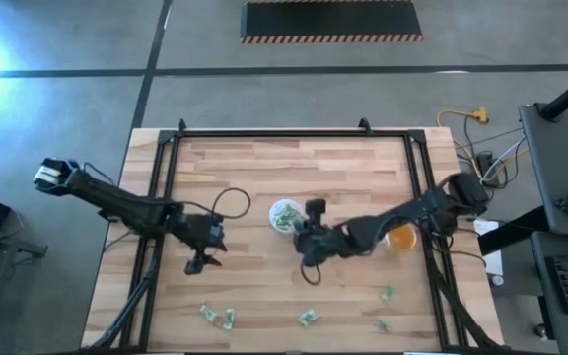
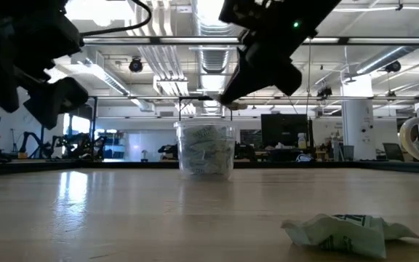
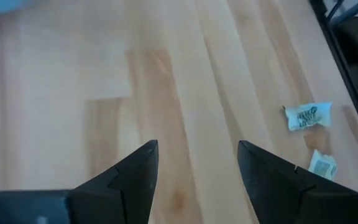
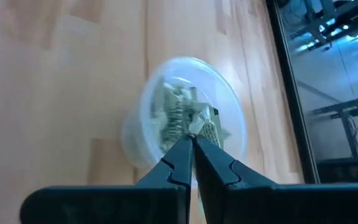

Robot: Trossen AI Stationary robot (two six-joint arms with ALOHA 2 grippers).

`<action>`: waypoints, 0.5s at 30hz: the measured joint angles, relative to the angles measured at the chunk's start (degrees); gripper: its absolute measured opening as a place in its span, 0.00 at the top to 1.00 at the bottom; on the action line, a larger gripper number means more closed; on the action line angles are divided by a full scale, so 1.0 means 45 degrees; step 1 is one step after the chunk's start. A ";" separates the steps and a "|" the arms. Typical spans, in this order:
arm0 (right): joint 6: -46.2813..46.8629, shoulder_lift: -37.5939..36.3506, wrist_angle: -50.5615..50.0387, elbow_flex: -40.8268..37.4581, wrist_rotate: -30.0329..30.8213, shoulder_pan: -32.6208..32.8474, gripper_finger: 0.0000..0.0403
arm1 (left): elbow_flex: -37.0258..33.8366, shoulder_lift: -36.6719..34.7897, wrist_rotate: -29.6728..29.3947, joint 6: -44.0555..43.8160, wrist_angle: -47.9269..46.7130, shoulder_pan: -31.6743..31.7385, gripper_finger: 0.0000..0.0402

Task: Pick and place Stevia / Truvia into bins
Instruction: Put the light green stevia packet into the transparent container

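Right pincer [image 4: 193, 144] is pressed together, pinching a green-and-white packet [image 4: 209, 127] at its tips, right over the mouth of the white cup [image 4: 229, 115]. In the low view the packet sits at the cup's rim level, above the pile inside; can't tell if it touches the rim.

Cup [image 1: 285, 216] stands upright near the middle of the table [image 1: 264, 163], translucent, nearly full of crumpled packets. Orange cup [image 1: 401, 238] is further toward the right edge, partly under the right arm.

Left pincer [image 3: 194, 163] is partly open and empty, hovering over bare wood on the left side of the table, well apart from the white cup. Two loose packets [image 3: 307, 116] lie near it on the table.

More loose packets [image 1: 218, 316] scattered along the near edge, well apart from the cup: a pair at left, one centre, two toward the right. The closest one in the low view is crumpled, lying flat on the table.
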 joint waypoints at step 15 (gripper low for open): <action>-0.1647 0.0000 0.1233 -0.0194 -0.4167 -0.2492 0.98 | 0.2175 0.4148 -0.3336 -0.2918 0.1095 -0.4068 0.49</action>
